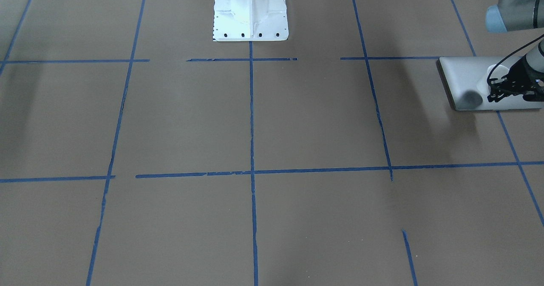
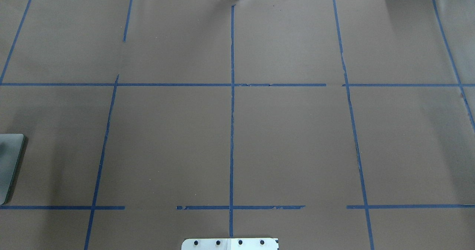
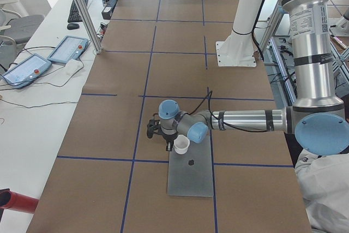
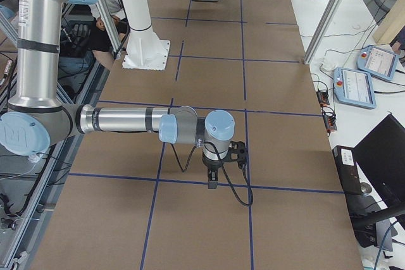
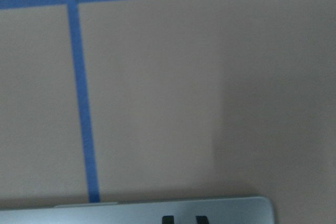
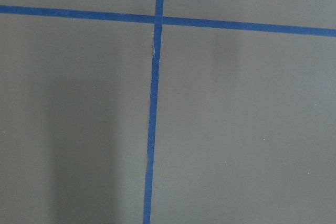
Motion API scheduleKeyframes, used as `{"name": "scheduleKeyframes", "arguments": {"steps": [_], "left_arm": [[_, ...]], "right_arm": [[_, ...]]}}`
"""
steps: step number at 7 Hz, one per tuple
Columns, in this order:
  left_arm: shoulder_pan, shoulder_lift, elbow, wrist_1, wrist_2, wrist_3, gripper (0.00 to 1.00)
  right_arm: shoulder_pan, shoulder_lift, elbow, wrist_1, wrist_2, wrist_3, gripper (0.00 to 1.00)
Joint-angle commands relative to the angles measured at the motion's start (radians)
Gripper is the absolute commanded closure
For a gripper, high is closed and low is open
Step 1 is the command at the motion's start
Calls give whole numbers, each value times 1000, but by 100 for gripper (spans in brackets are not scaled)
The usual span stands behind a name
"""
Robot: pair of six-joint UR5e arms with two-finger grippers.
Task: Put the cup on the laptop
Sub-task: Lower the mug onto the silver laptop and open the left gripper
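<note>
Silver laptop [image 3: 191, 175] lies flat on the brown table [image 3: 109, 124]. The cup [image 3: 181, 144] stands upright on its far edge, at 3 o'clock just beside the left gripper [image 3: 168, 147], whose opening cannot be told. The right gripper [image 4: 212, 181] hangs well apart, its opening likewise unclear.
</note>
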Motion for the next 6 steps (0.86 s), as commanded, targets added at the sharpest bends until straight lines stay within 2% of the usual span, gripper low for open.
{"name": "scheduleKeyframes", "arguments": {"steps": [1, 6], "left_arm": [[-1, 57, 71, -145, 10, -9, 100], [0, 55, 79, -147, 7, -11, 100]], "right_arm": [[0, -1, 0, 0, 0, 0, 0], [0, -1, 0, 0, 0, 0, 0]]}}
